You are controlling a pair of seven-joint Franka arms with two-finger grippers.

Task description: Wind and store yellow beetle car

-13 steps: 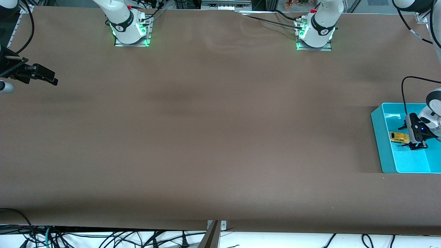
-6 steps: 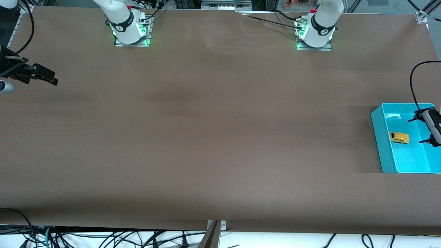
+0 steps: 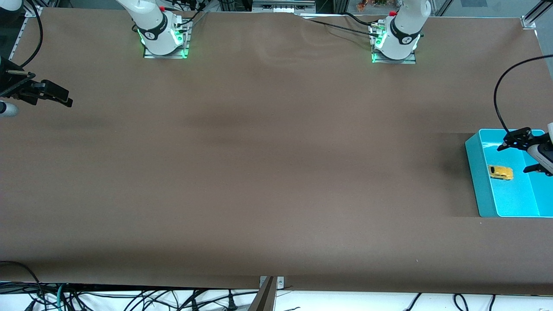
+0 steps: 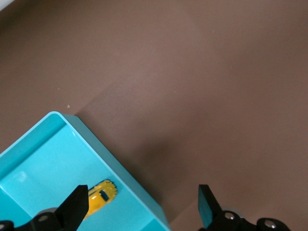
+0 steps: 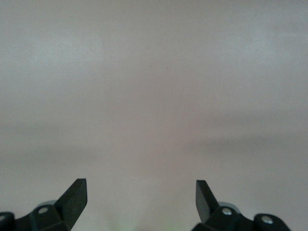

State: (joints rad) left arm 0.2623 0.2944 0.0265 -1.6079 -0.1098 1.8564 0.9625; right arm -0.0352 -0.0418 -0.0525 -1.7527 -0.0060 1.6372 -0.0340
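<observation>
The yellow beetle car (image 3: 500, 172) is seen lying on the floor of a turquoise bin (image 3: 476, 172) that is set on the brown surface (image 3: 268, 172) at the left arm's end. The car is placed close to the bin wall that faces the middle of the surface, and it is touched by nothing. The left pincer (image 3: 516, 156) is held above the bin, spread wide and empty. The right pincer (image 3: 52, 96) is kept waiting above the right arm's end of the surface, likewise spread and empty.
</observation>
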